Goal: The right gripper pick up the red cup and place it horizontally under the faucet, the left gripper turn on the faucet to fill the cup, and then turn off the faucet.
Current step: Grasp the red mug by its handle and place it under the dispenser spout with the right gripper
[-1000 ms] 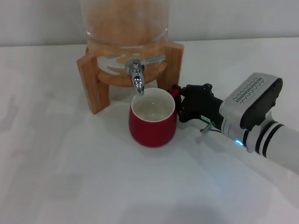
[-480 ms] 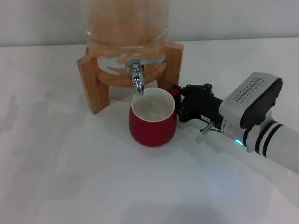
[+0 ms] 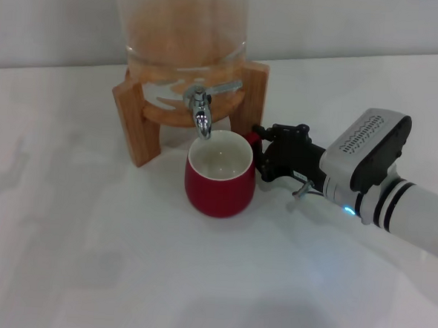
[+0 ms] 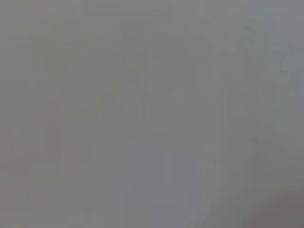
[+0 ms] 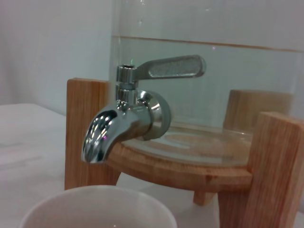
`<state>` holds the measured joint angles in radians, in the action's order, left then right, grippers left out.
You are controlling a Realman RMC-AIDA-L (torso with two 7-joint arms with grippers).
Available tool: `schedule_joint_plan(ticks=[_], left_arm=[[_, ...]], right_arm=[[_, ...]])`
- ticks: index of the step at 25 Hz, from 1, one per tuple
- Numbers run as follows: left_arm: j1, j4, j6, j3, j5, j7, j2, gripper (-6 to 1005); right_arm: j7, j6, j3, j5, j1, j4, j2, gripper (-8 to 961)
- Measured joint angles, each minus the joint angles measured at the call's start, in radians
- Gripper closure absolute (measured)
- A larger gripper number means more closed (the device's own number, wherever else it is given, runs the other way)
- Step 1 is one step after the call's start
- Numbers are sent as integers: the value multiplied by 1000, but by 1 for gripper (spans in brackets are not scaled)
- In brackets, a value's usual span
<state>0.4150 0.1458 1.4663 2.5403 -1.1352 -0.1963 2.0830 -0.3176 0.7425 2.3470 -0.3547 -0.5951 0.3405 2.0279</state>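
Red cup [image 3: 219, 180] stands upright on the white counter [image 3: 88, 238], its mouth directly below the spout of the faucet [image 3: 200, 116], whose lever lies level and no water shows. Right end effector [image 3: 263, 153] is clenched on the cup's small handle at its right side. Left end effector is out of sight.
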Motion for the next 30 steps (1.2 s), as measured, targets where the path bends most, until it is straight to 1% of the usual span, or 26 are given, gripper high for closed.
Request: schedule_joint_plan(ticks=[4,13,30], left_arm=[[2,-1,-5,0,0,0,0,169],[3,-4,-7,-2,0,0,0,170],[6,-4,-23,-6,-3,0,0,169]], right_arm=[[0,-3,-1,1,-4,-1,0,727],[-1,-46,-3,1,-22,-2,0,731],[-2,-26,-2,2,-3,0,-5,729]])
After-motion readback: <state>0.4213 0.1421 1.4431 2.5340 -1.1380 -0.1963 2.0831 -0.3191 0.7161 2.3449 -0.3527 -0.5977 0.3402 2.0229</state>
